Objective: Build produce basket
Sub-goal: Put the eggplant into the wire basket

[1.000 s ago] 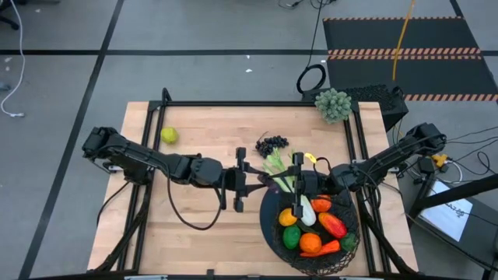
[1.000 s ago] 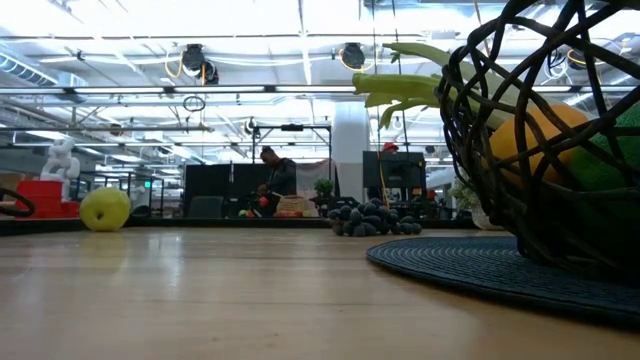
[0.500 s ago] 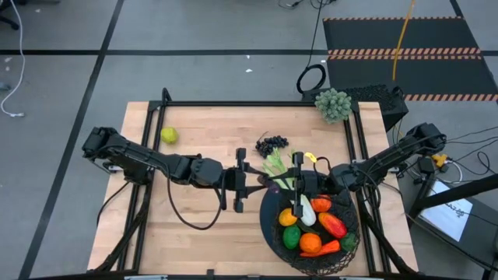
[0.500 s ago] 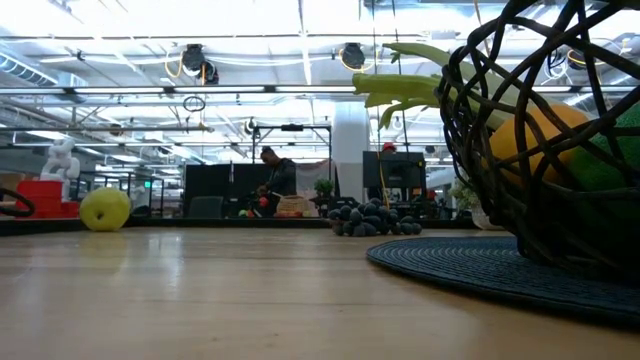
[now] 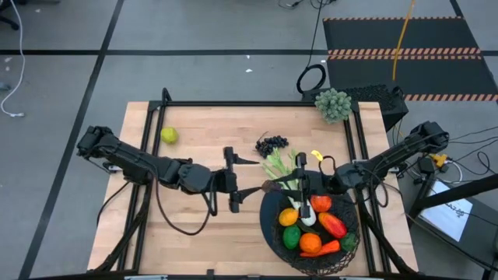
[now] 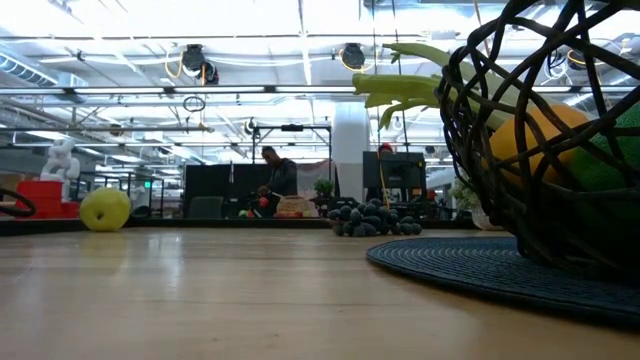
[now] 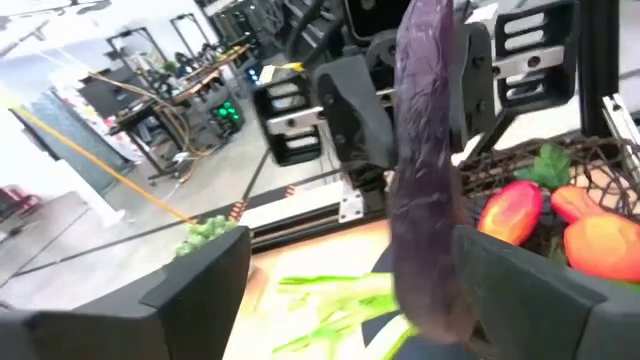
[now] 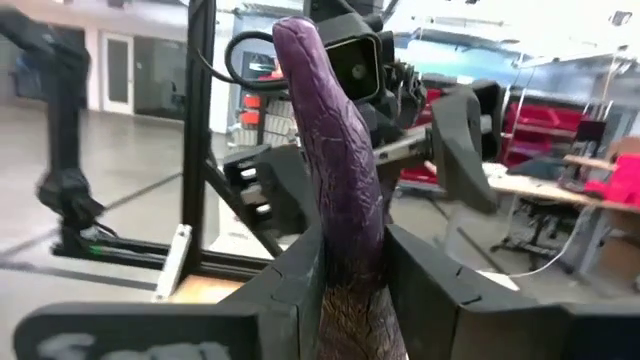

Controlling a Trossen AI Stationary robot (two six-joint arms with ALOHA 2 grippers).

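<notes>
Eggplant [image 5: 274, 186], long and purple, stands upright between the two arms in the high view: the right gripper [image 5: 303, 185] pinches its end at the near rim of the basket [image 5: 272, 225], while the left gripper [image 5: 233, 180] sits at its side with fingers spread wide and apart from it. Behind the right gripper, away from the left arm, the basket holds an orange [image 5: 310, 243], a mango [image 5: 332, 225], a lime [image 5: 291, 236] and a carrot [image 5: 321, 250]. Celery stalk [image 5: 278, 165] lies beside the right gripper with its leafy end over the rim, and the grapes [image 5: 271, 145] rest on the table [image 5: 194, 132] just beyond it. A lemon [image 5: 169, 135] sits well away from both grippers, near the left arm's base.

From the low view, neither gripper shows. The basket fills the right side, celery leaves jut over its rim, the grapes sit mid-table and the lemon far off at the left. A person [image 6: 276, 178] is in the room behind.

Through the left wrist view, the eggplant stands between that arm's spread fingers [image 7: 195, 290], touching neither, with the right gripper clamped on its far part.

Seen from the right wrist view, that arm's fingers [image 8: 290, 280] press both sides of the eggplant, and the left gripper stands open behind it.
</notes>
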